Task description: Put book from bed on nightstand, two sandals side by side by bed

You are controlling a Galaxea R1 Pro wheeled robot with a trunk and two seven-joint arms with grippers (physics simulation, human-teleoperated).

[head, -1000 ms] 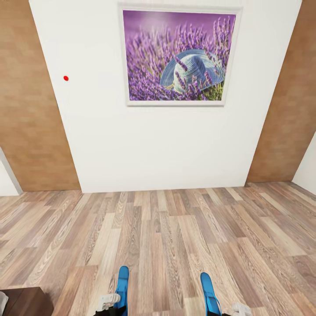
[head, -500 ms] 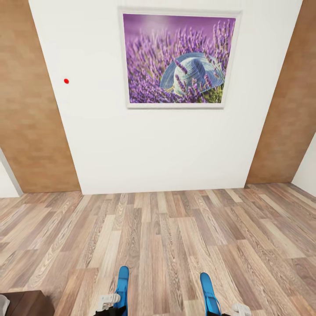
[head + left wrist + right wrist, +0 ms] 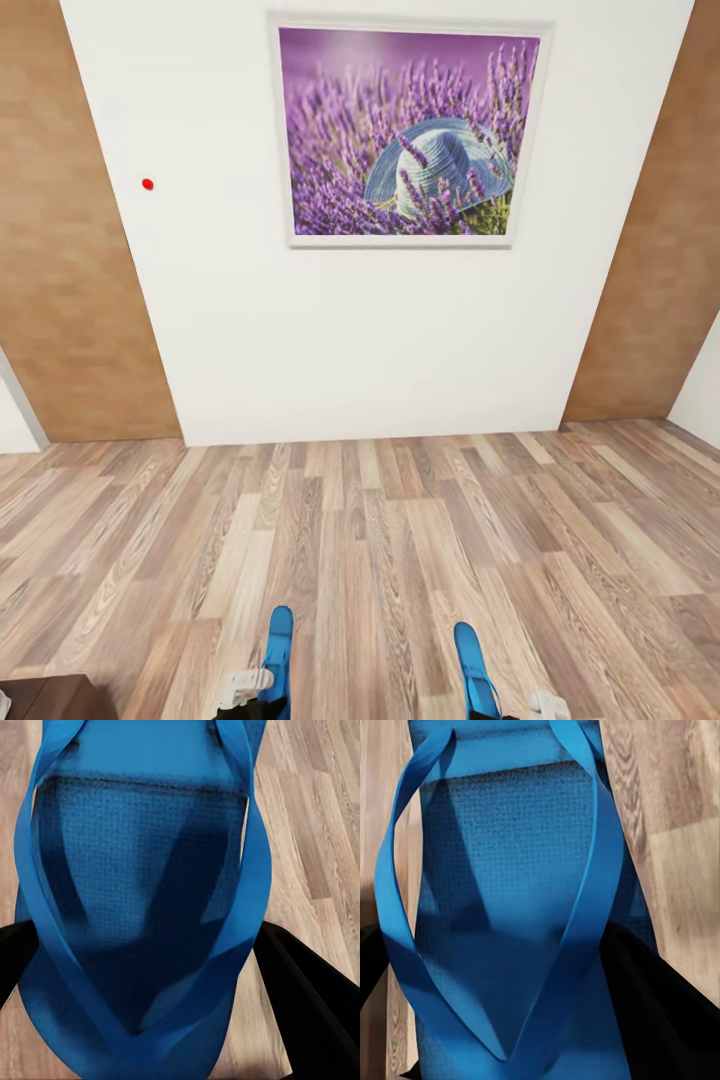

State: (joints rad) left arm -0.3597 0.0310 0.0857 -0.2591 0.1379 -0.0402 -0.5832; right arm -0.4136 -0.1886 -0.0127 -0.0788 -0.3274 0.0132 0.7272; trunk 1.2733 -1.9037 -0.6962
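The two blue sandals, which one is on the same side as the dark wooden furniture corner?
The sandal in the left tool. The dark wooden corner sits at that side's bottom edge; the other sandal, in the right tool, has bare floor nearby.

Two sandals, left sandal [image 3: 278, 650] and right sandal [image 3: 472, 668], sit apart over the floor [image 3: 400, 540], wall [image 3: 350, 330] with a picture [image 3: 405, 128] ahead.

Sandals [image 3: 277, 650] [image 3: 470, 665]: we see their toe ends cut off by the frame's bottom edge.
Dark wooden furniture [image 3: 50, 697]: we see one corner.
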